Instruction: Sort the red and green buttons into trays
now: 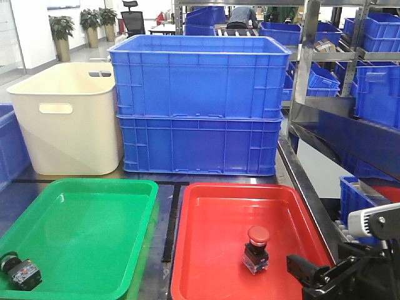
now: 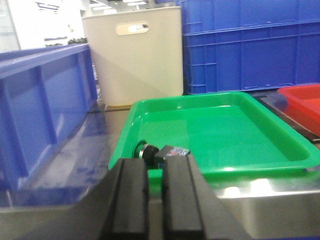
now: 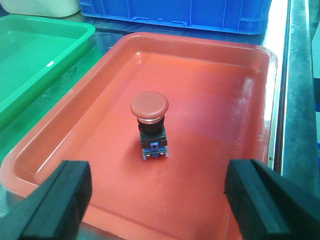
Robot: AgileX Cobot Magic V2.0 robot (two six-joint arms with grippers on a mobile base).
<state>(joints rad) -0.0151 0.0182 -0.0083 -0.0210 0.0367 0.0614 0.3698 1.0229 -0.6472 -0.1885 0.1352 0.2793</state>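
Two buttons already lie in trays of their own colours in the front view: the red button stands upright on its black-and-clear block inside the red tray, and the green button lies on its side in the near left corner of the green tray. Both trays are glossy moulded plastic, shallow, with rounded corners and raised rims; behind them stand stacked ribbed blue crates and a smooth cream tub. The right gripper sits low at the tray's near right corner, off the button. Seen from the left wrist, the left gripper has its black matte fingers nearly together with nothing between them, short of the tray's near rim, and the green button rests just beyond that rim. From the right wrist, the right gripper is spread wide and empty, and the red button's domed mushroom cap stands between and beyond the fingers, apart from both. By my judgement the sorting looks finished; the next move calls only for both arms to draw back clear of the trays.
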